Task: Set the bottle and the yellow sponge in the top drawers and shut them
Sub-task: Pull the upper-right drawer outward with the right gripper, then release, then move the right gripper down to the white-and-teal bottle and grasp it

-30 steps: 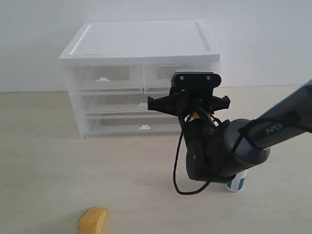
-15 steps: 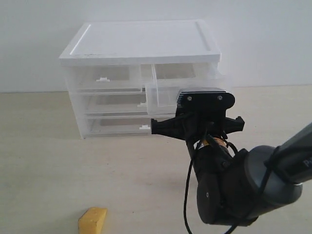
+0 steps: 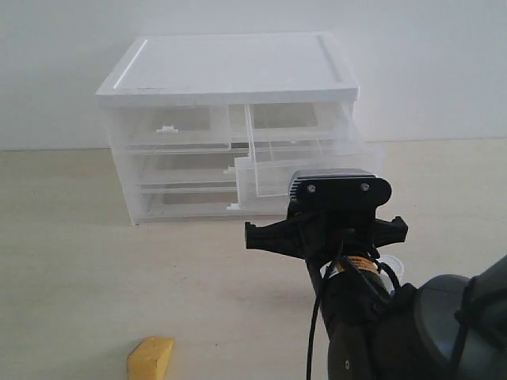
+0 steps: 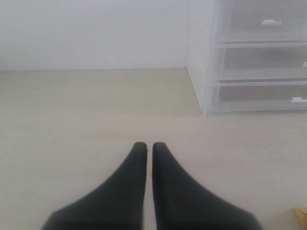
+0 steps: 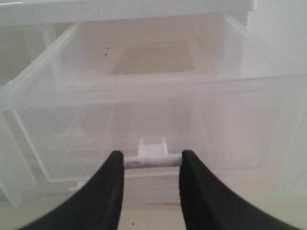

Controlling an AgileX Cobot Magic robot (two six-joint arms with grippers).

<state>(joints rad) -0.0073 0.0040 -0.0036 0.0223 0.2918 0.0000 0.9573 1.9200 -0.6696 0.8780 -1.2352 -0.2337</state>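
Observation:
The top right drawer (image 3: 313, 162) of the white cabinet (image 3: 230, 71) stands pulled out. My right gripper (image 5: 152, 160) is shut on its small white tab handle (image 5: 152, 161), and the drawer (image 5: 158, 91) looks empty inside. The top left drawer (image 3: 170, 127) is closed. The yellow sponge (image 3: 150, 358) lies on the table at the front left; a sliver of the sponge (image 4: 302, 216) shows in the left wrist view. Only the white top of the bottle (image 3: 392, 266) peeks out behind my right arm (image 3: 341, 214). My left gripper (image 4: 149, 145) is shut on nothing, above bare table.
Two full-width drawers (image 3: 190, 202) below the top pair are closed. The cabinet (image 4: 201, 72) stands against a white wall. My right arm's bulky wrist fills the front right of the exterior view.
My right gripper has drawn back toward the front, pulling the top right drawer out of the cabinet. The arm now covers most of the bottle. The sponge has not moved.

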